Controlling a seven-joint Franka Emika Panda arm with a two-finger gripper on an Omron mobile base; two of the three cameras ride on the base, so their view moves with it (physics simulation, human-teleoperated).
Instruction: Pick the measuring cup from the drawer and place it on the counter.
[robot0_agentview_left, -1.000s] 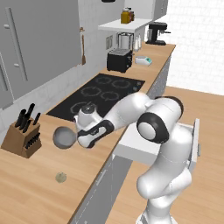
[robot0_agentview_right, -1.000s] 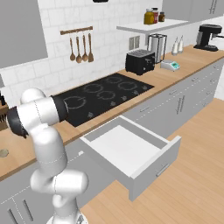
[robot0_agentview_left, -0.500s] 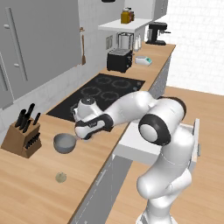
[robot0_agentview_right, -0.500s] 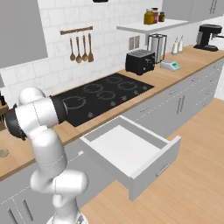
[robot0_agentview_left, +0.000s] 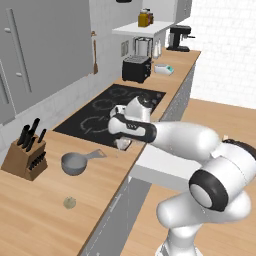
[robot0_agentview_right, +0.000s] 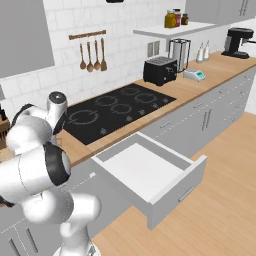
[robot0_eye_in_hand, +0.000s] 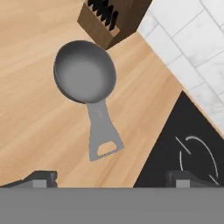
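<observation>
Measuring cup (robot0_agentview_left: 75, 163) placement is seen on the wooden desk (robot0_agentview_left: 30, 210), where the cup is set upright between the knife block (robot0_agentview_left: 24, 156) and the near left corner of the black cooktop (robot0_agentview_left: 114, 107), apart from both. From largest to smallest: the desk is run along the tiled wall, with the cooktop let into it; the white drawer (robot0_agentview_right: 148, 174) is pulled out below the desk's front edge, its inside bare in the right base view. The white arm is stretched over the front edge of the desk, and the claw (robot0_agentview_left: 123, 144) is held just above the wood near the cooktop corner, beside the end of the cup's handle and not touching it. In the hand view the two fingertips (robot0_eye_in_hand: 41, 178) are spread wide, with nothing between them, and the flat handle is pointed toward them while the bowl lies nearer the knife block. A small olive-green ball (robot0_agentview_left: 69, 202) is seen on the desk, nearer the front edge than the cup and apart from it.
</observation>
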